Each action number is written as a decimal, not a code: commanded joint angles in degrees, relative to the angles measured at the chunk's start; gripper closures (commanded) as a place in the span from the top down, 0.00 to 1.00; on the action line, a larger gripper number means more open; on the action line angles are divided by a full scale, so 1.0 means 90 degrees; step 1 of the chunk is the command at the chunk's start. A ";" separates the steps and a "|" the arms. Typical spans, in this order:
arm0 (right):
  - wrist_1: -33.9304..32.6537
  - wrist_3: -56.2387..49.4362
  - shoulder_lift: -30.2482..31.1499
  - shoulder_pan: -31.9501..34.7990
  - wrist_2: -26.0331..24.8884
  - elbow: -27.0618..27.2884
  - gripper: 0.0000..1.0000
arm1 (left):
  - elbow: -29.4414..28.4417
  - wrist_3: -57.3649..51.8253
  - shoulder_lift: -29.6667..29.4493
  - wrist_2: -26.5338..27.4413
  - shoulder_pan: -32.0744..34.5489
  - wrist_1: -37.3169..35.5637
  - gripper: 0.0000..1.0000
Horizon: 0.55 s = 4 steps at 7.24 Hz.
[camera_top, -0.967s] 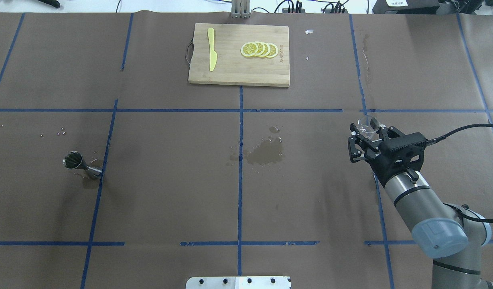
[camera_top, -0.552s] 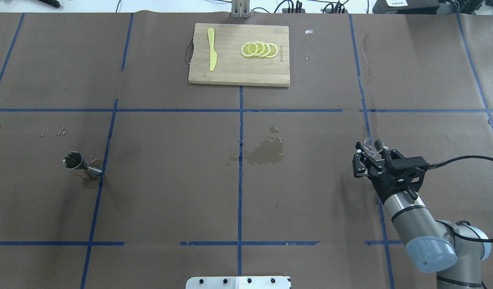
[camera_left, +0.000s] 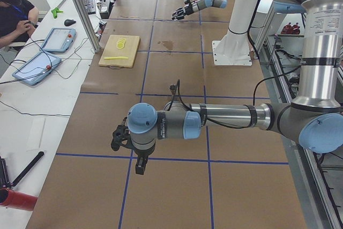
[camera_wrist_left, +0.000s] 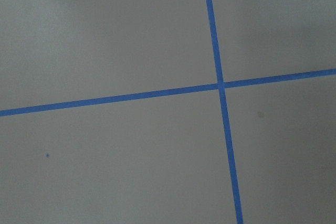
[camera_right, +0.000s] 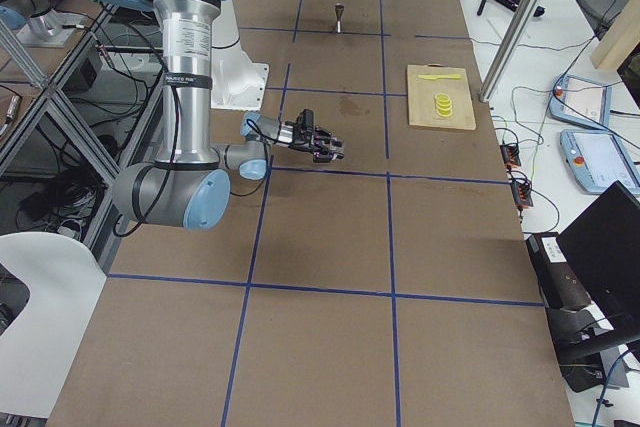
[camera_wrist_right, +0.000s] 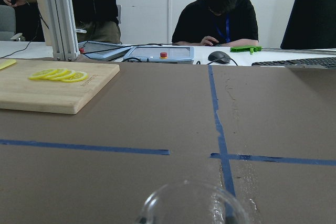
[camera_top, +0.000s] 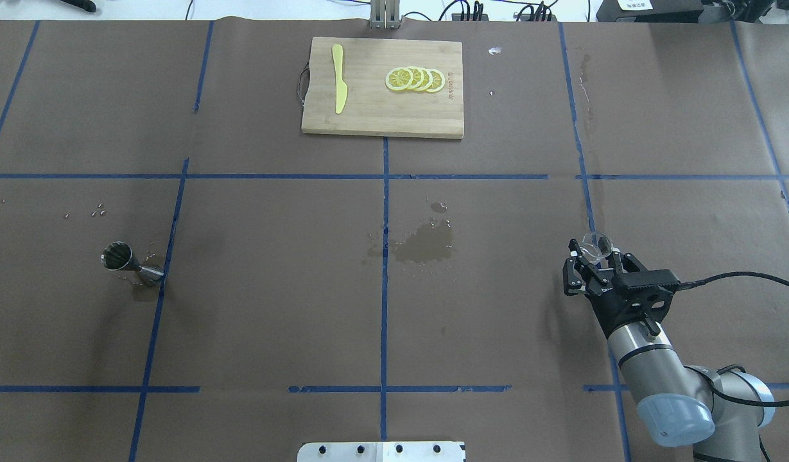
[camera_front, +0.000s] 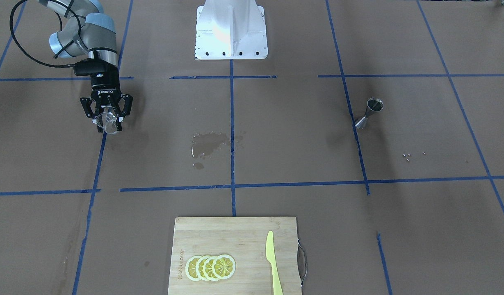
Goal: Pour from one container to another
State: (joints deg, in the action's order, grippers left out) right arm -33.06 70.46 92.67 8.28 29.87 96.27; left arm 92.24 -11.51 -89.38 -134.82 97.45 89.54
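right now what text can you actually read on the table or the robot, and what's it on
"ROBOTIQ": on the body of the right gripper, read in the front-facing view.
Cutting board: a burnt-in brand along one short edge, too small to read.
Clear cup: no markings legible.
Right arm: lettering down the upright tube, too small to read.
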 commanded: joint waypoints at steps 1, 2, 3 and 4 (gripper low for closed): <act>0.0011 0.0042 0.0006 -0.0022 -0.0135 -0.0110 0.00 | 0.0005 0.0000 0.0000 0.0000 0.0003 0.0002 1.00; 0.0011 0.0207 0.0006 -0.0022 -0.0154 -0.0169 0.00 | -0.0005 -0.0010 0.0000 0.0000 -0.0007 0.0002 1.00; 0.0011 0.0305 0.0006 -0.0022 -0.0154 -0.0295 0.00 | 0.0005 -0.0010 0.0000 0.0000 -0.0007 -0.0008 1.00; 0.0011 0.0316 0.0016 -0.0022 -0.0154 -0.0306 0.03 | 0.0005 -0.0010 0.0000 0.0000 -0.0007 -0.0008 1.00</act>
State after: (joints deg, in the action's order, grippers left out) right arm -32.96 72.70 92.74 8.09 28.53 94.10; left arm 92.26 -11.59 -89.38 -134.82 97.40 89.51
